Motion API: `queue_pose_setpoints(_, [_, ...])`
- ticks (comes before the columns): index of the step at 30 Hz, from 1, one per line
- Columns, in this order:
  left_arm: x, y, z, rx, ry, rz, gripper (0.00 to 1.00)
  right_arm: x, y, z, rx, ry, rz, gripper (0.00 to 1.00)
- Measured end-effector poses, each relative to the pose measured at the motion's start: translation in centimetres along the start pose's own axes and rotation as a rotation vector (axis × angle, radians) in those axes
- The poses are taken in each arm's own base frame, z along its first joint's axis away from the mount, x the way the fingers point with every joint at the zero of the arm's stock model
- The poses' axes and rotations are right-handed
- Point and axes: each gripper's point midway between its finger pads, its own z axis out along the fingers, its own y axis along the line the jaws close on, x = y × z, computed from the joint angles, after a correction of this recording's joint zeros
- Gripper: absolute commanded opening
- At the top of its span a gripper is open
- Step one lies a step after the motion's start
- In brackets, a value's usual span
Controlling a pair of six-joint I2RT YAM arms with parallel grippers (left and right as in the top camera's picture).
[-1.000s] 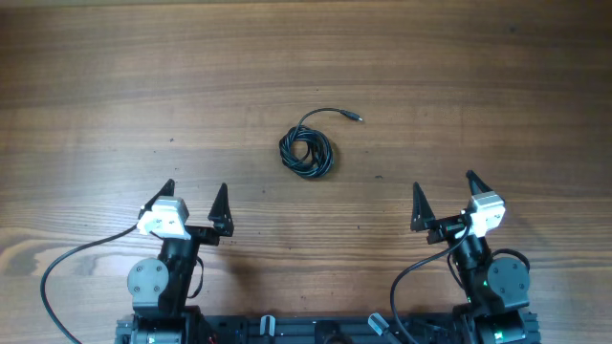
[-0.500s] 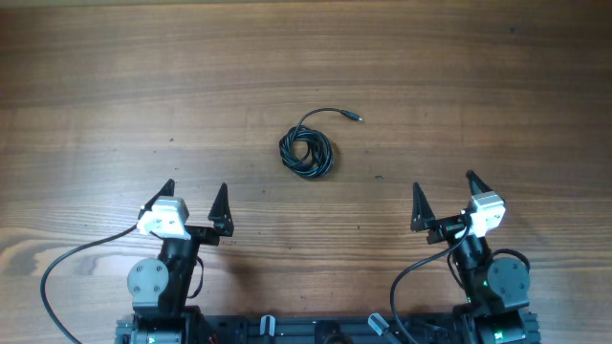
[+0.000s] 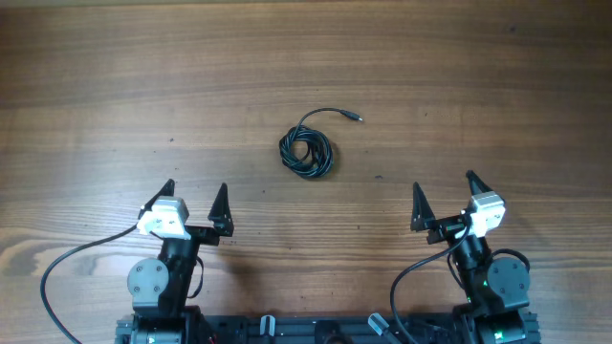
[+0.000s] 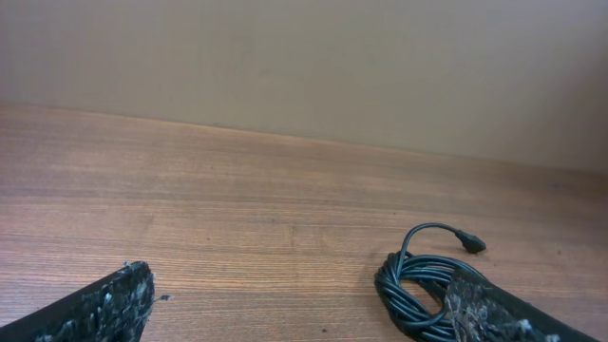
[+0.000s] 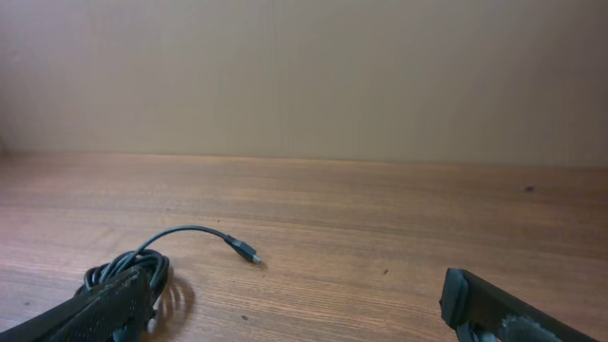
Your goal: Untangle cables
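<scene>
We see the black cable (image 3: pixel 306 153) lying in a tight, tangled coil near the middle of the bench (image 3: pixel 497 76). One loose end arcs out to the far right and finishes in a small plug (image 3: pixel 357 118). The left fingers (image 3: pixel 222 208) sit at the near left, well apart from the coil, spread wide and holding nothing. The right fingers (image 3: pixel 418 208) sit at the near right, likewise spread and empty. Both pairs point toward the far side, and the coil lies between them, farther out.
</scene>
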Motion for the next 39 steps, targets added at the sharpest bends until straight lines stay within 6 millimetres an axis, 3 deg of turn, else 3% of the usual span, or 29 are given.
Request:
queue_pose_setpoints(33, [0.0,0.3,0.0,-0.015,-0.002,0.0,1.0,0.0,-0.2,0.0,0.014,-0.001,-0.018,1.0])
queue_pose_setpoints(39, [-0.1,0.3,0.0,-0.018,-0.006,0.0,1.0,0.1,0.9,0.0,-0.054,0.003,-0.007,1.0])
